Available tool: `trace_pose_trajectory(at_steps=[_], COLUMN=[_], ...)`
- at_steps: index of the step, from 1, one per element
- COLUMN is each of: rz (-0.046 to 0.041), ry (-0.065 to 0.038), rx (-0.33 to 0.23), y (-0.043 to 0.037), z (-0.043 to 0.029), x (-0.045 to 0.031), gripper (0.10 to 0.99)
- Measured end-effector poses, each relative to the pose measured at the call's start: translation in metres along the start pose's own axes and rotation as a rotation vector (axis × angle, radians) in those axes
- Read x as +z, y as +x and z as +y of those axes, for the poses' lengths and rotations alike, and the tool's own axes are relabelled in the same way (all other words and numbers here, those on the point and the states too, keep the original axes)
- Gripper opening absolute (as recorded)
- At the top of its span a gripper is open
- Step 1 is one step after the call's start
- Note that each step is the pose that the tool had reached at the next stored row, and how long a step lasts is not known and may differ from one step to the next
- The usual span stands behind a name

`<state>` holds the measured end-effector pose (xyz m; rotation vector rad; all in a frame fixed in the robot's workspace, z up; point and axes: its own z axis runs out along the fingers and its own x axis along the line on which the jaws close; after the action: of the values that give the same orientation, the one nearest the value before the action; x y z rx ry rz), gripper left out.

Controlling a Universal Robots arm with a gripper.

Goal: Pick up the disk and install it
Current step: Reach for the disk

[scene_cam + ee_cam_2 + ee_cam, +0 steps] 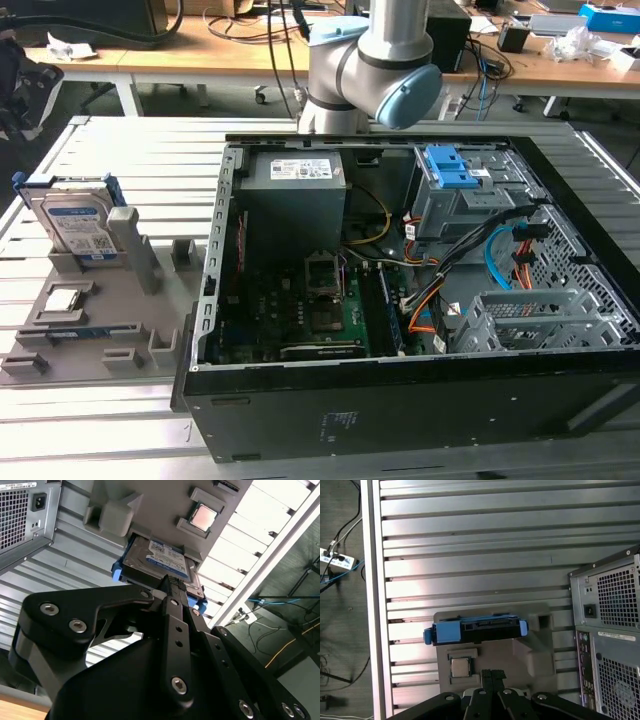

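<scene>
Remote desk, mid-task: my gripper (493, 673) hangs clenched on nothing, its two black fingers (487, 677) pressed together, poised apart from the disk (475, 630). The disk stands on edge in a slot of the grey holder (532, 652) on the slatted metal table (470, 545). In the first wrist view I see the disk's narrow blue-framed edge, with the square silver chip (460, 667) lying flat in its pocket just beside it. The perforated rear panel of the computer case (607, 630) is also there, with its power socket. The second wrist view gives me what that one hides, the disk's broad silver face with its white-and-blue label (167, 555). I leave the print unread. The exterior view opens the scene. The case lies on its side with its interior exposed, showing a grey power supply (295, 190) with a white sticker and a grey cage (455, 205) topped by a bright blue latch (450, 168). The arm (365, 60), grey joints with a pale blue cap, rises behind the case. The disk sits well apart from the case, on the exterior view's left.
</scene>
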<state>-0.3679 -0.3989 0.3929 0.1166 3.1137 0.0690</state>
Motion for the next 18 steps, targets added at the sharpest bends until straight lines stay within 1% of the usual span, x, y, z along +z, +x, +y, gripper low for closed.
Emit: trace_pose_trajectory(at_steps=[4,6,8,10,12,16,18], rz=[0.0001,0.0,0.0,0.0,0.0,0.0,0.0], ry=[0.0,0.0,0.0,0.0,0.0,0.0,0.0], rx=[0.0,0.0,0.0,0.0,0.0,0.0,0.0], y=[0.0066,0.0115,0.0143,0.0189,0.0255,0.0342,0.037], z=[-0.0005,-0.0008,-0.0011,-0.0014,-0.0019,-0.0026,-0.0027], x=[-0.0002,-0.0003,-0.0004,-0.0005,-0.0007,-0.0009,-0.001], gripper=[0.106,0.106,0.106,0.106,0.106,0.106,0.106])
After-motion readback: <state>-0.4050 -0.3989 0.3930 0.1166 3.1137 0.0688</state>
